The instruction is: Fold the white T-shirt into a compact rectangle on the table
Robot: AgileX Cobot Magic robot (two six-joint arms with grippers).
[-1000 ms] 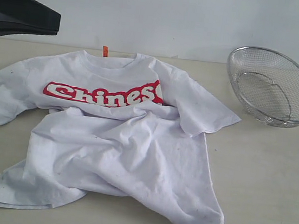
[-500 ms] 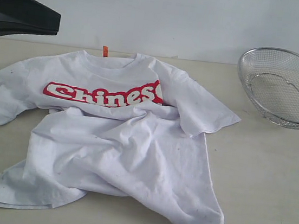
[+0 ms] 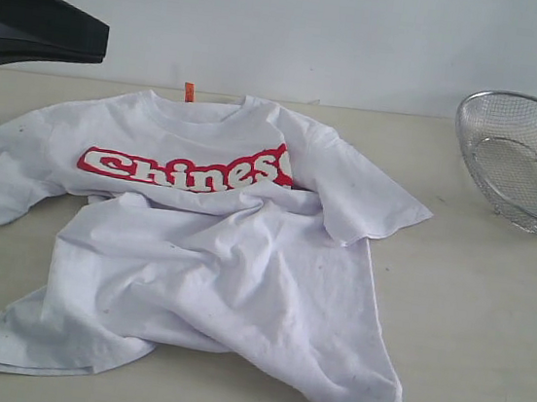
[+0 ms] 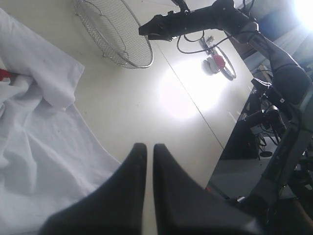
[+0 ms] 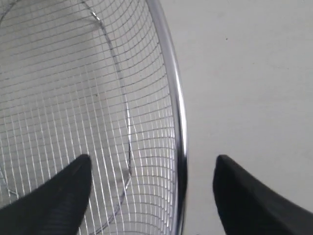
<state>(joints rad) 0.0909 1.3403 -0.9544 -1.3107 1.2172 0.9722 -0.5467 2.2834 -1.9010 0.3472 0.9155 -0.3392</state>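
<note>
Outside cam: shirt (image 3: 213, 253) crumpled on the desk (image 3: 489, 316), left of the basket (image 3: 528, 164). Left wrist: left gripper (image 4: 149, 146) pinched together, empty, near the shirt. Right wrist: right gripper (image 5: 152, 159) spread astride the basket rim. Closing there would probably snag wire, not shirt.

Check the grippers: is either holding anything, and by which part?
Nothing gripped: left gripper shut and empty; right gripper open, straddling the rim of the wire basket, not clamped on it.
</note>
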